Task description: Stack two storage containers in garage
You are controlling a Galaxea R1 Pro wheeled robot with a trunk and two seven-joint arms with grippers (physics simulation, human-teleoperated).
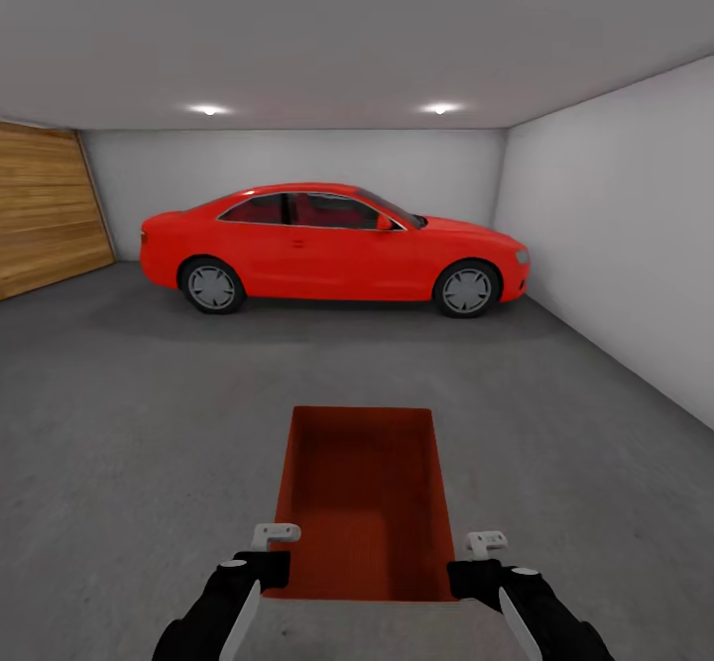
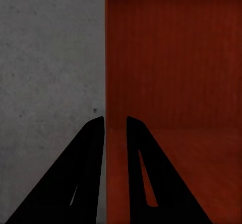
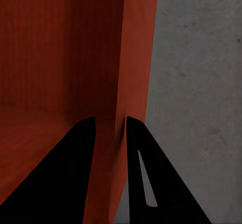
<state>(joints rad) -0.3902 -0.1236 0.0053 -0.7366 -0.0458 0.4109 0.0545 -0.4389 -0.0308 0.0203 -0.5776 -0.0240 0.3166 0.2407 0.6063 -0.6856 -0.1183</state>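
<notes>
both pincers, left pincer [image 1: 270, 554] and right pincer [image 1: 474, 562], clench one storage container's [image 1: 363, 488] side walls between them over the garage floor [image 1: 129, 423]; setting down and stacking remain.

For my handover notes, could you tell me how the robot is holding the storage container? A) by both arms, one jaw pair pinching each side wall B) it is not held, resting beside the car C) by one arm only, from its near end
A: each wrist view shows fingers straddling a side wall of the storage container, the left gripper on one, the right gripper on the other.

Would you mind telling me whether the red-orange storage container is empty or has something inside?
Empty: the storage container shows only bare red-orange floor and inner walls in the head and wrist views.
</notes>
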